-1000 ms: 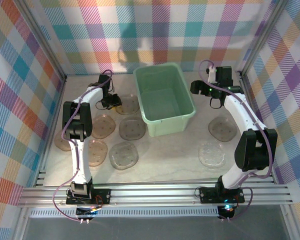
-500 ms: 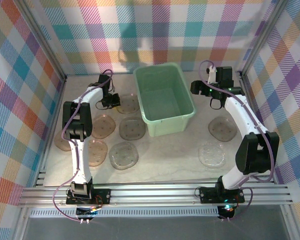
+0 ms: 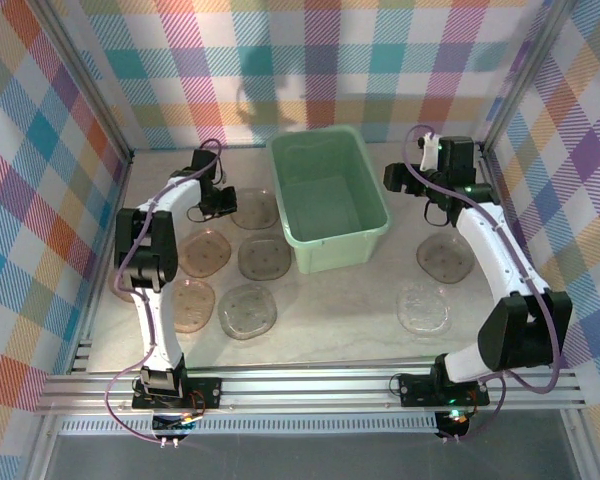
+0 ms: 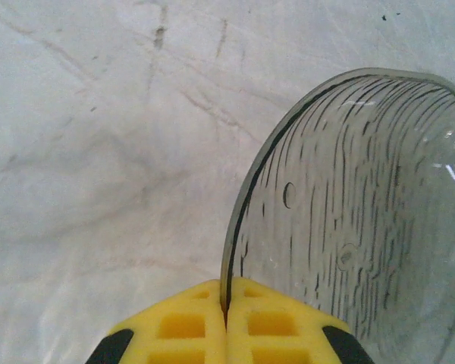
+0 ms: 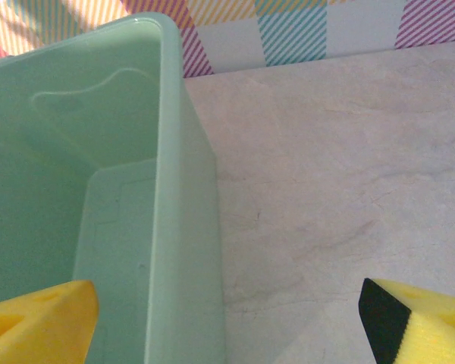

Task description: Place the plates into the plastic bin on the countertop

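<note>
Lifting this plate [image 4: 349, 212] well means, I judge, raising it straight off the countertop [image 4: 98, 152] before swinging toward the plastic bin [image 3: 340, 238]; I have only its thin rim, and a twist could slip it. My left gripper [image 4: 226, 307] is pinched tight on that edge, the plate reaching ahead and right of my pads. The bin sits near, to my right. My right gripper [image 5: 226, 315] hangs wide open, empty, by the bin's right rim.

pale green bin [image 3: 328, 200] stands far middle on the beige worktop [image 3: 340, 310]. thin tinted plates [image 3: 265, 257] lie flat left and right of it; the left hand [image 4: 226, 322] pinches one's rim.
</note>
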{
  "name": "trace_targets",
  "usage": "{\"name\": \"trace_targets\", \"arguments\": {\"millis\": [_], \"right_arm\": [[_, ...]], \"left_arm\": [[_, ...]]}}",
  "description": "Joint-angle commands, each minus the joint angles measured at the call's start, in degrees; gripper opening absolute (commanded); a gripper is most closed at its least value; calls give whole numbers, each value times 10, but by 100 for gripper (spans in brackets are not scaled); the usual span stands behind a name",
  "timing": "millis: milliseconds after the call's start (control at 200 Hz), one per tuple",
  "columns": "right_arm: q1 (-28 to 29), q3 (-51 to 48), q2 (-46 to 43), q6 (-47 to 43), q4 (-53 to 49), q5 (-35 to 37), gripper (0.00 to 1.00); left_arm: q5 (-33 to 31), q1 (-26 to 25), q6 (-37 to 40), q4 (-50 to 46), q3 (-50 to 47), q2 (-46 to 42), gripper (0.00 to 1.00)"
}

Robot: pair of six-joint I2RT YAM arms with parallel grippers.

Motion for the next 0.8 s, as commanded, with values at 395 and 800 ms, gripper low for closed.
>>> {"name": "trace_targets", "arguments": {"millis": [395,800], "right_arm": [[16,-24,-126,64,-29,-176,89],[88,47,-101,78,-45,-237,82]], "left_arm": [[-141,-2,-10,17,-60,-240,0],[-21,-18,20,1,-6,-343,0]]}}
